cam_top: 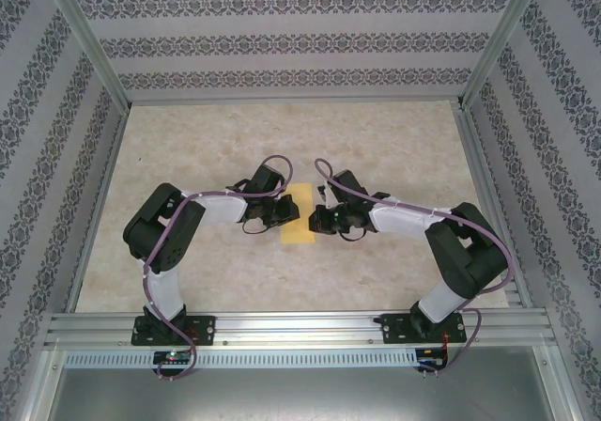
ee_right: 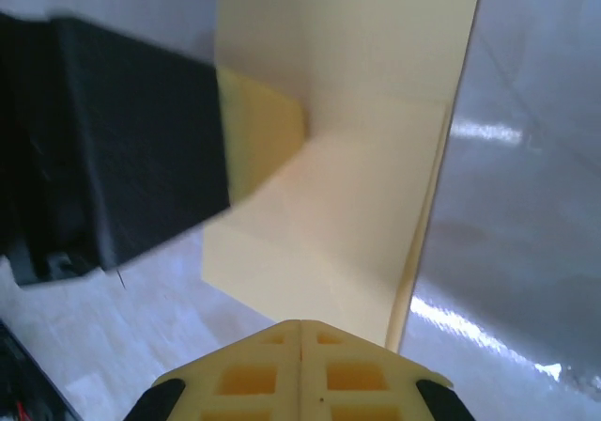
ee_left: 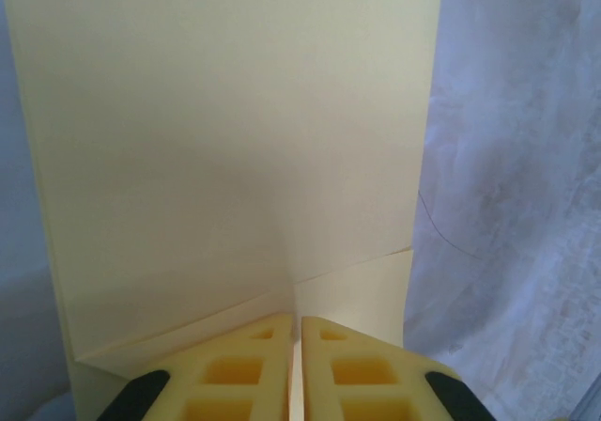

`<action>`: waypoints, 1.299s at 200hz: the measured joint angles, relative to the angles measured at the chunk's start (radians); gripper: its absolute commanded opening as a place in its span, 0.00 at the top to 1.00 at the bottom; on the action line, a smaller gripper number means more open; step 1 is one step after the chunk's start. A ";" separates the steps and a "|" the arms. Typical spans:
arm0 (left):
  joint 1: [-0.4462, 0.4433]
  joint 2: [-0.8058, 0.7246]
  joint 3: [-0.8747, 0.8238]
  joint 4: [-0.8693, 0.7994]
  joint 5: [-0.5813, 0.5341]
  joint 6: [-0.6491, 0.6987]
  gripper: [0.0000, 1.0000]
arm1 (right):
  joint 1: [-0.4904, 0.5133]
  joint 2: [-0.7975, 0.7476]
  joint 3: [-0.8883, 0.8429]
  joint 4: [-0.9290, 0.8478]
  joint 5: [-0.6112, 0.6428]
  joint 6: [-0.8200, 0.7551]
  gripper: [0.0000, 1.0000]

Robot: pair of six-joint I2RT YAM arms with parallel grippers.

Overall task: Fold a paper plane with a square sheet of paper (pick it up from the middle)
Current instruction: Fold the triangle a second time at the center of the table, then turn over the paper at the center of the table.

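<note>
Yellow-orange sheet of paper (cam_top: 299,213) lies mid-way between the arms on the table (cam_top: 394,139), folded to a narrow strip, slanted creases showing in the left wrist view; no pointed dart yet, so most folding looks left; left gripper (ee_left: 296,323) sits at the creased edge, fingers nearly together, pinching or not I cannot tell; right gripper (ee_right: 300,325) clenched empty, paper just ahead of its tips

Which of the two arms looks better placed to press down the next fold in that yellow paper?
Probably the left. The left gripper has its closed tips on the sheet of paper, just where its folded corners meet. The right gripper, also shut, sits at the paper's edge.
</note>
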 measured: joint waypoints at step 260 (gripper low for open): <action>-0.003 -0.173 -0.211 0.155 -0.022 -0.165 0.65 | -0.100 0.191 0.099 0.110 0.001 -0.001 0.96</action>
